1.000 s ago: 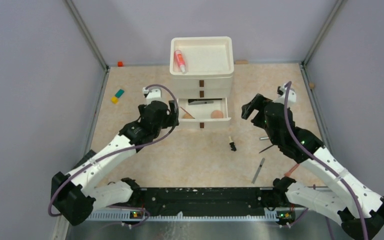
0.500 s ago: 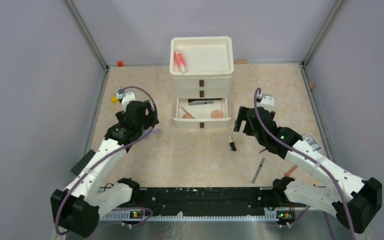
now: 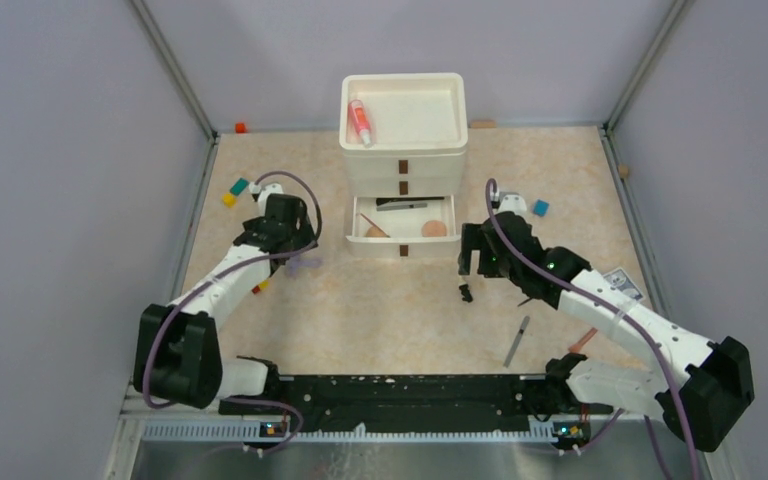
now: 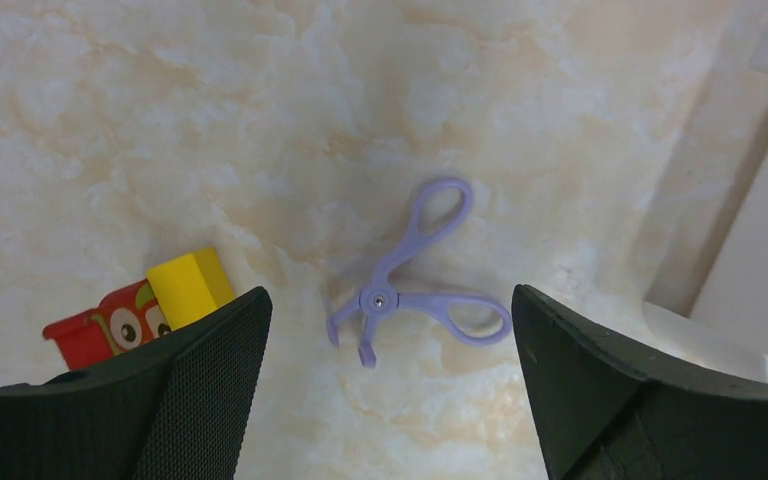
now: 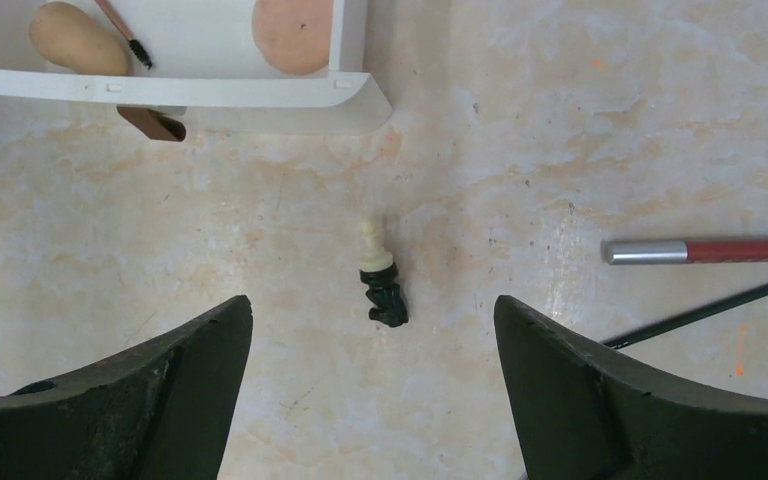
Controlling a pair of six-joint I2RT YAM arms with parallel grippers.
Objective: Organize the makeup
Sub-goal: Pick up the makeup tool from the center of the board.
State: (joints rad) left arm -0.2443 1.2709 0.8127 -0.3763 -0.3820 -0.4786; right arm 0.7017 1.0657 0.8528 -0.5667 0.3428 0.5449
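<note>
In the white drawer unit (image 3: 403,150) some of the makeup is already put away: a pink spray bottle (image 3: 359,121) lies in its top tray (image 3: 430,110), and its pulled-out bottom drawer (image 5: 240,88) holds a round peach sponge (image 5: 295,28), a tan egg-shaped sponge (image 5: 65,40), a thin brush (image 5: 125,30) and a dark pencil (image 3: 400,205). We judge the job about half done. Left of the unit, a lilac scissor-handled tool (image 4: 405,290) lies loose on the tabletop (image 3: 380,320). Our left hand (image 4: 390,300) hovers over it, spread wide and pinching nothing. The yellow-and-red toy block (image 4: 160,305) just beside it is not ours to sort. In front of the unit's open drawer, a small black-and-cream applicator (image 5: 380,285) lies between the spread fingers of our right hand (image 5: 372,305), which is also empty. Further right of the unit wait a silver-and-red pencil (image 5: 705,250), a thin black stick (image 5: 720,305) and a silver tube (image 3: 517,341). All of these have yet to go in, and the drawer is not yet shut
</note>
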